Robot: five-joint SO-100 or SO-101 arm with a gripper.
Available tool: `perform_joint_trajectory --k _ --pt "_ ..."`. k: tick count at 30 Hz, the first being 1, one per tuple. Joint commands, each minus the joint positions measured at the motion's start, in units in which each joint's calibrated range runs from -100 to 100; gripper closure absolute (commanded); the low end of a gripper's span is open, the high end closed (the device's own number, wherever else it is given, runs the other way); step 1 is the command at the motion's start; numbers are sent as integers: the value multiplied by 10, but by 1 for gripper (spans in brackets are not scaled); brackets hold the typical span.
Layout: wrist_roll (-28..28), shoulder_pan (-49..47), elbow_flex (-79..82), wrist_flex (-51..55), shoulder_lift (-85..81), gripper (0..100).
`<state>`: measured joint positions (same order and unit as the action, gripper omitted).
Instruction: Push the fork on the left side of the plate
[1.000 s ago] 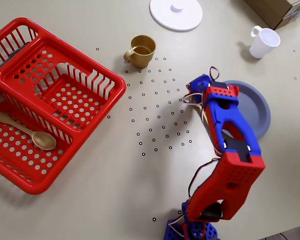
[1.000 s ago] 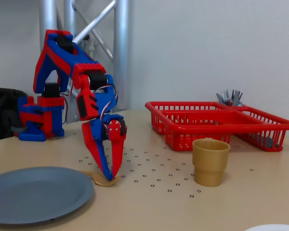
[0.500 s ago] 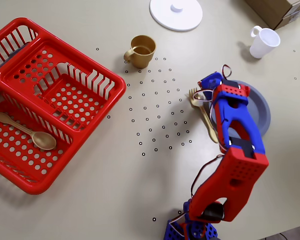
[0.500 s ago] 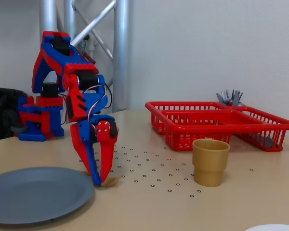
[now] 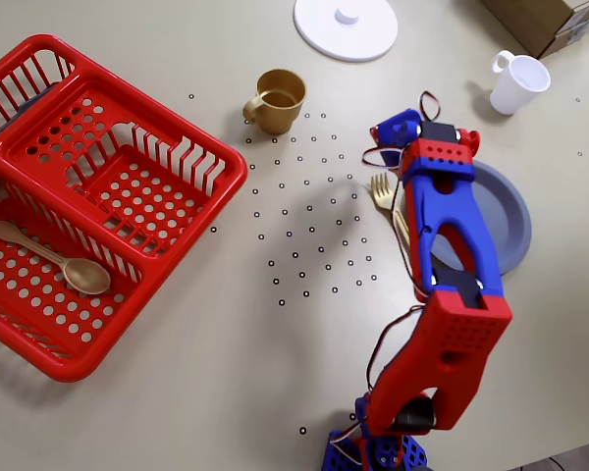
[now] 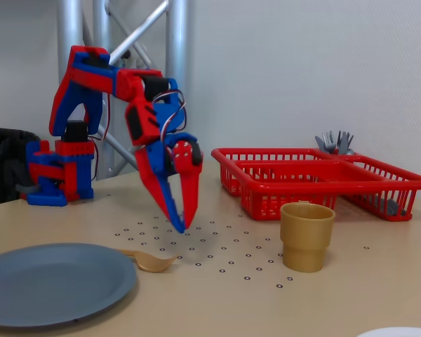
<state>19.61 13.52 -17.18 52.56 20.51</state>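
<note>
Beside the round slate-blue plastic plate [image 6: 52, 281], a small gold plastic fork [image 5: 391, 202] is lying on the beige tabletop [image 5: 275, 373]. Red-and-blue tool [image 6: 182, 226] is hovering above it, fingers pressed together, gripping nothing.

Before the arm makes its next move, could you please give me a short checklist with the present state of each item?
1. Fork lies beside the plate, on its left in the overhead view: ok.
2. Fork flat on the table, not on the plate's rim: ok.
3. Gripper lifted clear of the fork: ok.
4. Jaws close together and empty: ok.
5. Gold cup apart from the gripper: ok.
6. Fork's handle end, hidden under the arm: cannot tell.
</note>
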Motion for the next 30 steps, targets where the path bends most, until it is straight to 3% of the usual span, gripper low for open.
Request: perform_joint_trajectory --k 1,15,30 --pt "-4 -20 10 4 -65 100" --pt "-22 -68 159 -3 -157 100" --pt "-103 -83 529 -135 -487 100"
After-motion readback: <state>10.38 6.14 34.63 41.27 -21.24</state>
